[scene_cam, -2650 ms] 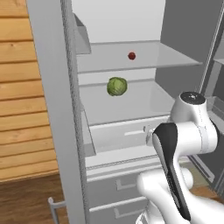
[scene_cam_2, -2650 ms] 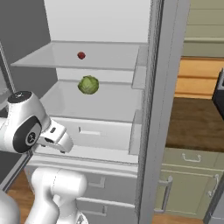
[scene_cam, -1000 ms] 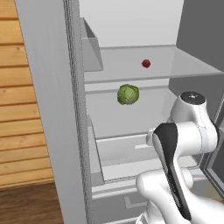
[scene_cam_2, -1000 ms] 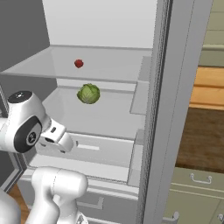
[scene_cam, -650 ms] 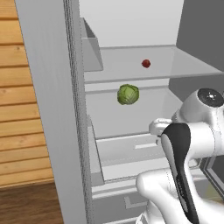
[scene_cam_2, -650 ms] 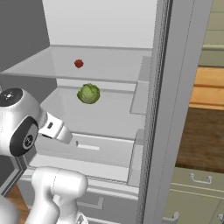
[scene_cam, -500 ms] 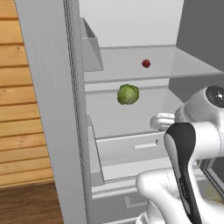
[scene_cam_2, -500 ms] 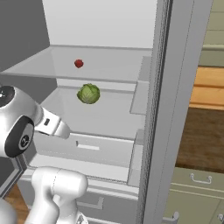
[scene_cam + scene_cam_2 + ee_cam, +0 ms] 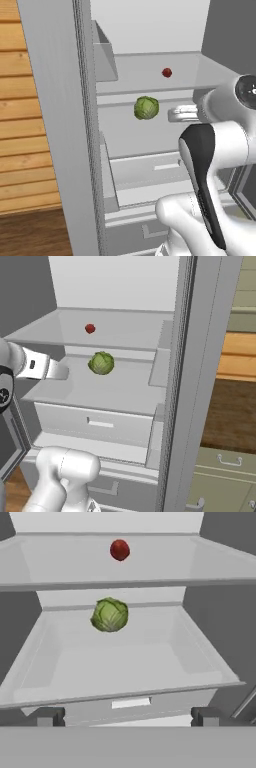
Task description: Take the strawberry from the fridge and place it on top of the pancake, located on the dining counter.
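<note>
A: Where does the strawberry (image 9: 119, 550) lie from the jaws (image 9: 125, 716)?

B: Ahead of them and higher. In the hand view it sits above the midline between the two tips, a touch to the left, on the upper shelf (image 9: 210, 567) of the open fridge (image 9: 55, 125). The jaws stand wide apart and carry nothing.

A: And what lies between?

B: The cabbage (image 9: 109, 614), on the lower shelf (image 9: 125, 667), nearer to the jaws and below the strawberry. The two are well apart, each on its own shelf.

A: Does the fruit have a long axis to line up with?

B: It looks roundish, so none that I can tell. I judge the approach can come straight in.

A: So what does the coming move turn on?

B: On height, I think. The jaws point at the level of the lower shelf, so they would have to rise over the front edge of the upper shelf and then reach in, since the strawberry sits around the middle of that shelf.

A: Anything else in the fridge?

B: A drawer (image 9: 95, 423) under the lower shelf, shut.
</note>
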